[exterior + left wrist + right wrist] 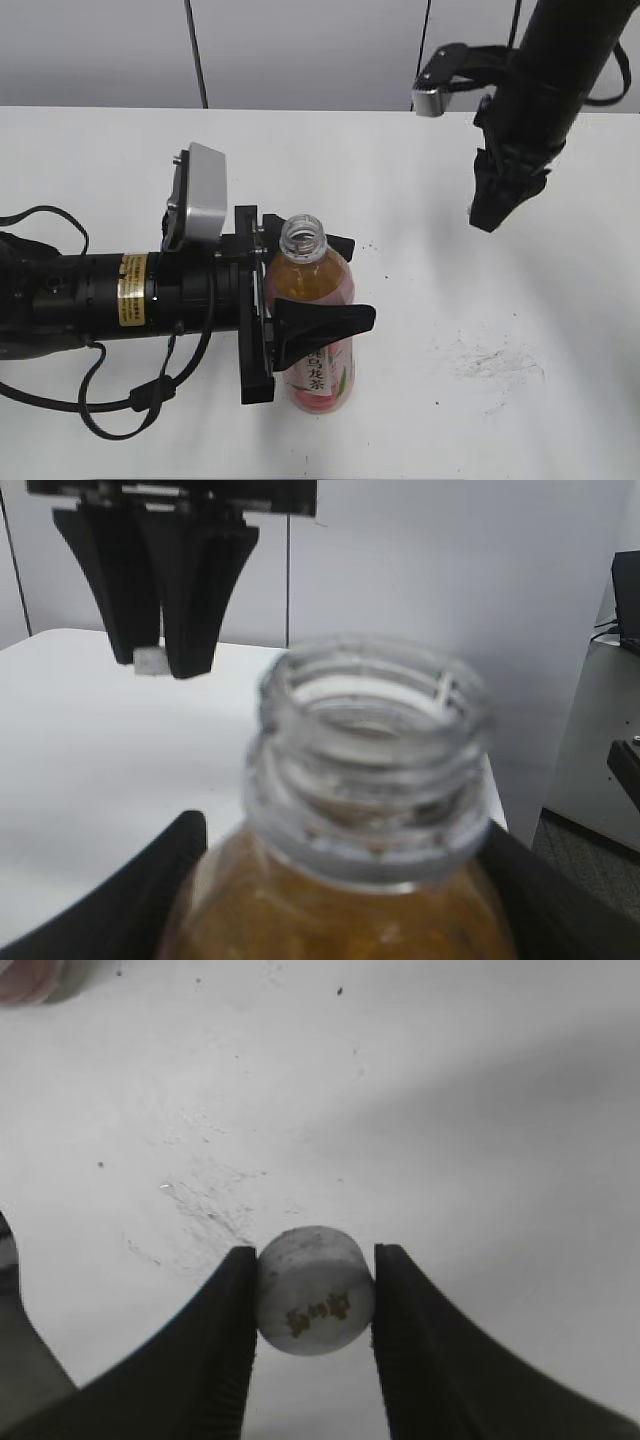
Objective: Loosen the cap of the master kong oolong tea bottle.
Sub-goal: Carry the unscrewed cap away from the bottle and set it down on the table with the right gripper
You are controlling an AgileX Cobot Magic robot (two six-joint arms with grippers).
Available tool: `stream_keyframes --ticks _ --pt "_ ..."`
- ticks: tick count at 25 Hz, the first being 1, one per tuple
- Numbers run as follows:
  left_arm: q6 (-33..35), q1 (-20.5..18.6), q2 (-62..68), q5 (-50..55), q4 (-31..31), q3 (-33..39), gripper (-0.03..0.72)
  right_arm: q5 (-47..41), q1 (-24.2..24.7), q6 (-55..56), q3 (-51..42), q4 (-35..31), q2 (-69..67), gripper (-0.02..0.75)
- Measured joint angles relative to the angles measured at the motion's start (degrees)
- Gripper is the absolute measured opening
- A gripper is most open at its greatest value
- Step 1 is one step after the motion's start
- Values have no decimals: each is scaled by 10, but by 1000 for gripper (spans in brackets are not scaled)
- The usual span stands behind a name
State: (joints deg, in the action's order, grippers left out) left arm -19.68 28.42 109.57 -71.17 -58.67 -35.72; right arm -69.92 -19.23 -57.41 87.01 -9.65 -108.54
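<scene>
The left gripper [300,285] clamped the open-necked tea bottle [318,345] standing near the table's [480,300] front; the right gripper [315,1300], raised far right, pinched the white cap [313,1290].

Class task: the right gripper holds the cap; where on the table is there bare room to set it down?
Bare table lies right of the bottle, below the right gripper holding the cap. The left gripper and its cables crowd the left.
</scene>
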Motion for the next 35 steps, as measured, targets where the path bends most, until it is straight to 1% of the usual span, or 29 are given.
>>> stream_keyframes --ticks 3,7,11,14,16,20,22,23,24,26,28,29,32,35 --pt "0 0 0 0 2 0 445 8 6 120 -40 15 -17 269" --pt "-1 0 0 1 6 0 445 11 6 232 -116 33 -19 269" --pt "-3 0 0 1 9 0 445 89 6 344 -184 50 -19 272" --pt "-2 0 0 2 10 0 445 138 6 371 -214 50 -19 273" --pt "-2 0 0 2 11 0 445 155 6 376 -223 50 -19 273" --pt "-2 0 0 2 11 0 445 164 6 382 -225 47 -38 276" --pt "-2 0 0 2 11 0 445 164 6 383 -226 39 -50 303" --pt "-3 0 0 2 11 0 445 163 6 383 -226 35 -53 340" --pt "-3 0 0 2 11 0 445 163 6 383 -226 34 -53 382" --pt "-3 0 0 2 13 0 445 163 6 385 -226 32 -53 501" --pt "-3 0 0 2 13 0 445 163 6 400 -226 32 -51 578" --pt "-4 0 0 2 13 0 445 163 6 405 -226 32 -46 589" --pt "-4 0 0 2 13 0 445 145 6 428 -226 36 -20 563" --pt "-4 0 0 3 15 0 445 108 6 457 -226 49 23 550"
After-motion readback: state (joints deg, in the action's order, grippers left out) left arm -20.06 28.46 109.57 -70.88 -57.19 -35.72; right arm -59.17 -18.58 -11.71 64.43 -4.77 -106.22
